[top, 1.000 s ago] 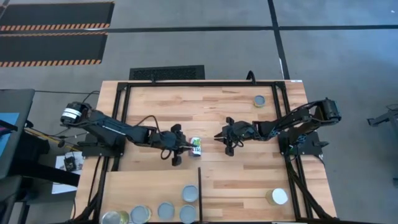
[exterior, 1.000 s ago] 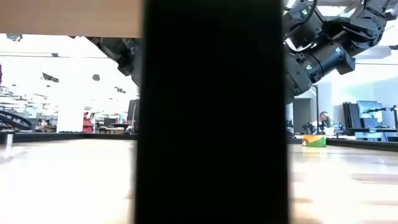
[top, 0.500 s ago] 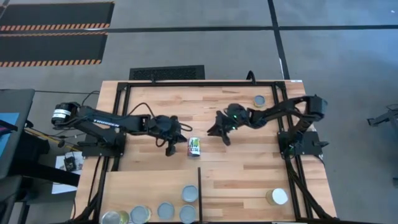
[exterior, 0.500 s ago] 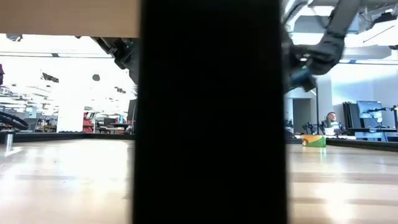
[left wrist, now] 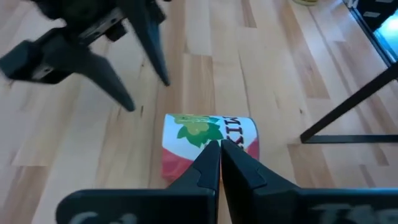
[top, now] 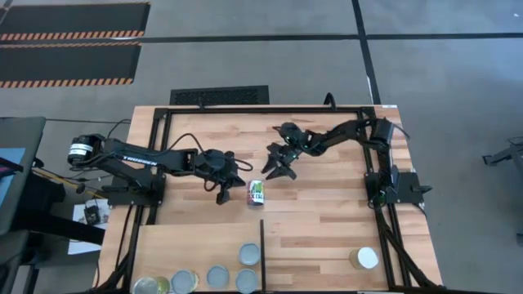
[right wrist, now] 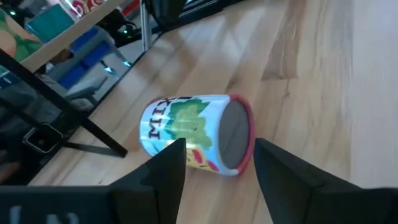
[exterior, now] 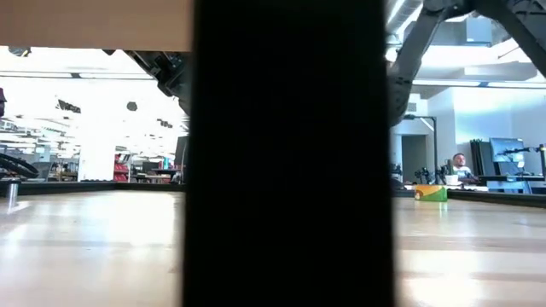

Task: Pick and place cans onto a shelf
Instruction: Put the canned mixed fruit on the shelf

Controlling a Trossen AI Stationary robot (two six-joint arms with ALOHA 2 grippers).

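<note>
A can [top: 257, 193] with a red, white and green label lies on its side on the plank tabletop, near the middle. In the right wrist view the can [right wrist: 186, 134] shows its grey end. My right gripper [top: 274, 172] stands open just beyond the can's far side, pointing at it, with its fingers short of it. My left gripper [top: 230, 194] is shut and sits just left of the can; its tips [left wrist: 219, 148] point at the can's label. The shelf [top: 192, 245] holds several cans, among them a can [top: 250, 254] by the dark divider [top: 261, 255].
A white-topped can [top: 366, 258] stands near the table's near right corner. The black frame rails [top: 163, 139] run along the table's edges. In the low view the divider [exterior: 290, 153] blocks the middle. Bare planks lie right of the lying can.
My left gripper has drawn back from the can toward the table's left and shut. My right gripper has swung toward the far edge and left, turned its fingers toward the can and opened wider. The can has stayed on its side in nearly the same place.
</note>
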